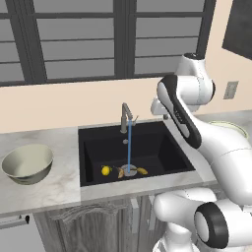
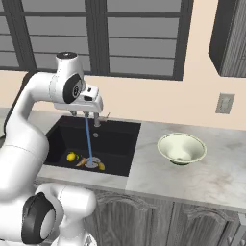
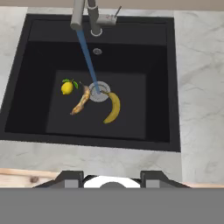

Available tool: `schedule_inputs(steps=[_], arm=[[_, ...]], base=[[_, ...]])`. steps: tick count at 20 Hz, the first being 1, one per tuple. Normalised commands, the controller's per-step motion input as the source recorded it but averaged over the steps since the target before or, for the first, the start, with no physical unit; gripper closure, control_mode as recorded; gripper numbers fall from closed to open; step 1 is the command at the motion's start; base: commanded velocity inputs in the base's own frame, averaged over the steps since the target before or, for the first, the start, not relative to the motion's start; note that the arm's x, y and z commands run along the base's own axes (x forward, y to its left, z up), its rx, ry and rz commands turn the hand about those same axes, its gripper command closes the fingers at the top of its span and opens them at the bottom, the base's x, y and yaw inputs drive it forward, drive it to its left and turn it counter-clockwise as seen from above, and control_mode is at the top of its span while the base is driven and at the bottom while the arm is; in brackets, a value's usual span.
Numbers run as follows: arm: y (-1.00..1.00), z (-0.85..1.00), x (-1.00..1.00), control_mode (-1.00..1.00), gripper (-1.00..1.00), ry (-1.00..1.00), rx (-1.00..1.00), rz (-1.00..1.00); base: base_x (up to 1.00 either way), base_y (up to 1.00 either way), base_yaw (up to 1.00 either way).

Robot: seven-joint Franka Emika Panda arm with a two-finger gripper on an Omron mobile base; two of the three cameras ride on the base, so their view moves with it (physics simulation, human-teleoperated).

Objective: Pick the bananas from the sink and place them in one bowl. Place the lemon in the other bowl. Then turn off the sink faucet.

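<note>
Hovering high above the black rectangular sink (image 3: 100, 78), the gripper (image 3: 112, 177) holds nothing; how far apart its fingers stand cannot be told. Blue water stream (image 3: 89, 61) runs from the slim grey metal faucet (image 3: 89, 15) onto the silver drain (image 3: 99, 92). Beside the drain: two curved yellow-brown bananas (image 3: 113, 107), round yellow lemon (image 3: 67, 87). On the marble worktop (image 1: 59, 182): grey-beige bowl (image 1: 27, 163) left of the sink, pale green-rimmed bowl (image 2: 181, 148) right.

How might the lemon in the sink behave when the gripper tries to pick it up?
Being round, the lemon would probably roll on the flat sink floor if nudged. Water runs from the sink faucet nearby, so it may be wet and slippery.
</note>
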Motion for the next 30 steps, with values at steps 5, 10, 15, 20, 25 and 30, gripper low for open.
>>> schedule_inputs(steps=[5, 10, 15, 20, 25, 30], arm=[[0.05, -0.14, -0.09, -1.00, -1.00, 0.01, 0.00, 0.00], [0.14, -0.34, -0.01, -1.00, -1.00, 0.06, 0.00, 0.00], [0.05, -0.31, 0.00, -1.00, -1.00, 0.03, 0.00, 0.00], [0.04, -0.30, 0.00, -1.00, -1.00, 0.00, 0.00, 0.00], [0.00, -0.35, 0.00, -1.00, -1.00, 0.00, 0.00, 0.00], [0.00, -0.35, 0.00, -1.00, -1.00, 0.00, 0.00, 0.00]], base=[[0.00, 0.00, 0.00], [0.00, 0.00, 0.00], [0.00, 0.00, 0.00], [0.00, 0.00, 0.00], [0.00, 0.00, 0.00], [0.00, 0.00, 0.00]])
